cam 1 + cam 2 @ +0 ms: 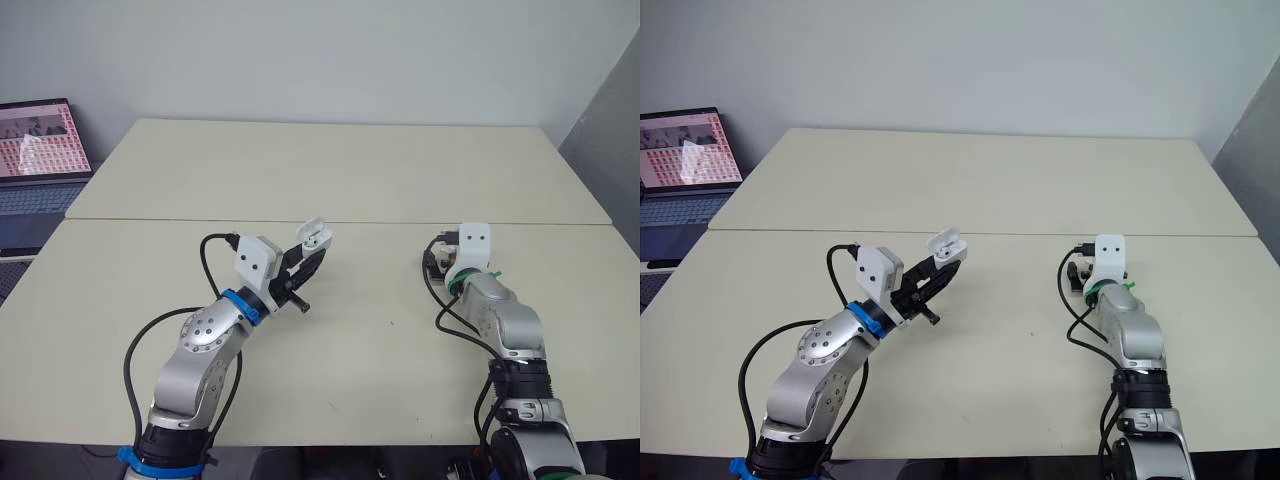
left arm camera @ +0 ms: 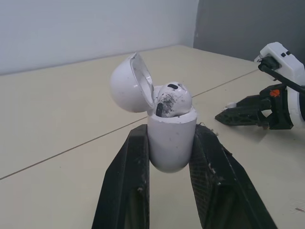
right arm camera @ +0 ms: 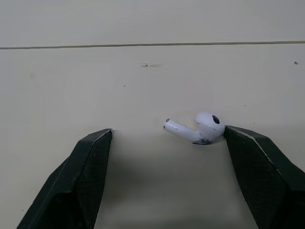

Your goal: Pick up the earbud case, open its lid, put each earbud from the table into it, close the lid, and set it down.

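Note:
My left gripper (image 1: 311, 254) is shut on the white earbud case (image 2: 170, 140) and holds it upright above the table. The case's lid (image 2: 127, 85) is hinged back and open. One white earbud (image 2: 174, 98) sits in the case with its head sticking out. The second earbud (image 3: 201, 130) lies on the table between the fingers of my right gripper (image 3: 167, 133), which is open. Its rounded head touches one fingertip (image 3: 238, 140) and its stem points toward the other. In the head views, the right wrist's white camera block (image 1: 473, 243) hides this earbud.
The cream table (image 1: 350, 170) has a seam (image 1: 380, 222) running across it just beyond both grippers. An open laptop (image 1: 38, 150) stands on a lower surface past the table's far left corner. A grey panel (image 1: 615, 130) rises at the right.

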Controlling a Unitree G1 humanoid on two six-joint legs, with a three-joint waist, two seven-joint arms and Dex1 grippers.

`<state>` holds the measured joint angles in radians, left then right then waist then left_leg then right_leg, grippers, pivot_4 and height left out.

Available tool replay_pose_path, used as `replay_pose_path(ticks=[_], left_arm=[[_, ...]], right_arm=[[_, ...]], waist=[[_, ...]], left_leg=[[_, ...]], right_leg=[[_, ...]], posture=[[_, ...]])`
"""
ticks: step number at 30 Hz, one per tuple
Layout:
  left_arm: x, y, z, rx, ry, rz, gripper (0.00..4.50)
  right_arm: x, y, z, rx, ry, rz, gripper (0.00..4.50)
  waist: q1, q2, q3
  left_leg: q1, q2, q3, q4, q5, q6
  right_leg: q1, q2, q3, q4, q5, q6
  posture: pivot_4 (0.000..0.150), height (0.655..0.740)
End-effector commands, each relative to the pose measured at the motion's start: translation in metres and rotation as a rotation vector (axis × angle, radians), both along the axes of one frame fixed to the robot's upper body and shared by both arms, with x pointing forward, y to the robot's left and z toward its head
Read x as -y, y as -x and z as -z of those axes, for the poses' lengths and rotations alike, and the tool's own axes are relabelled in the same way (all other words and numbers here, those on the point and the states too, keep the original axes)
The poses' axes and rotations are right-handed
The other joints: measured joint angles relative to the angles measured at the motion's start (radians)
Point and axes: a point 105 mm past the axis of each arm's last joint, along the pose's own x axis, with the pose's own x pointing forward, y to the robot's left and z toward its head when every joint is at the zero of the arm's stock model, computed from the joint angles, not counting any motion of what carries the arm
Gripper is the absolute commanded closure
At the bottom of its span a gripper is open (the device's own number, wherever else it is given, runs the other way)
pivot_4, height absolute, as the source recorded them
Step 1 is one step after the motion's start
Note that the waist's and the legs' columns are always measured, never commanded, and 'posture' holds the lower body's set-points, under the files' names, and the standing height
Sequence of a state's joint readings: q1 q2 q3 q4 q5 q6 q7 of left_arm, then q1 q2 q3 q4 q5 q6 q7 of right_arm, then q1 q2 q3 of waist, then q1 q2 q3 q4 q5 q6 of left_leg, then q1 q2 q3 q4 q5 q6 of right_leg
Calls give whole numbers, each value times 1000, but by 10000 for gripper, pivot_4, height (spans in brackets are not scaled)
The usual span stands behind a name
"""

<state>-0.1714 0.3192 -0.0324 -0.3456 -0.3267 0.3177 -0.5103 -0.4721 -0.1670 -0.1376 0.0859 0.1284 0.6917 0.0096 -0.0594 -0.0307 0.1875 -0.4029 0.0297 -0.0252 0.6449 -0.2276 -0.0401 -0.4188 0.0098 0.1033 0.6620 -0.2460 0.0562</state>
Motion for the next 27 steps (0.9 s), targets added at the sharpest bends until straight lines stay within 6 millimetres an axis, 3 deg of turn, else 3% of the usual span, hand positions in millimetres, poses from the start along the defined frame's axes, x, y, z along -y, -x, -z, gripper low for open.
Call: replay_pose_path(ticks=[1,4,21,25,27], left_arm=[[4,1,-14,63,11,6,37481],[4,0,-14,64,10,5,37481],[6,2,-13,55,13,11,37481],[7,2,-12,52,15,13,37481],[7,2,-12,52,17,12,37481]], right_arm=[[8,-1,12,-22,17,43,12317],[8,-2,15,-26,21,40,22115],[17,-5,28,-47,42,42,22115],[18,-5,29,-48,37,43,32665],[17,-4,30,-53,31,37,32696]], waist=[[0,0,0],[-1,0,0],[-4,-3,-3],[-2,-4,-4],[-2,-4,-4]], left_leg=[[1,0,0,0,0,0],[3,0,0,0,0,0],[7,0,-1,1,0,0],[7,0,-1,1,0,0],[7,0,-1,1,0,0]], right_leg=[[1,0,0,0,0,0],[4,0,0,0,0,0],[9,0,0,-3,-2,-3],[10,-1,0,-3,-2,-3],[10,-1,0,-4,-2,-3]], posture=[[1500,7400],[1500,7400],[1500,7400],[1500,7400],[1500,7400]])
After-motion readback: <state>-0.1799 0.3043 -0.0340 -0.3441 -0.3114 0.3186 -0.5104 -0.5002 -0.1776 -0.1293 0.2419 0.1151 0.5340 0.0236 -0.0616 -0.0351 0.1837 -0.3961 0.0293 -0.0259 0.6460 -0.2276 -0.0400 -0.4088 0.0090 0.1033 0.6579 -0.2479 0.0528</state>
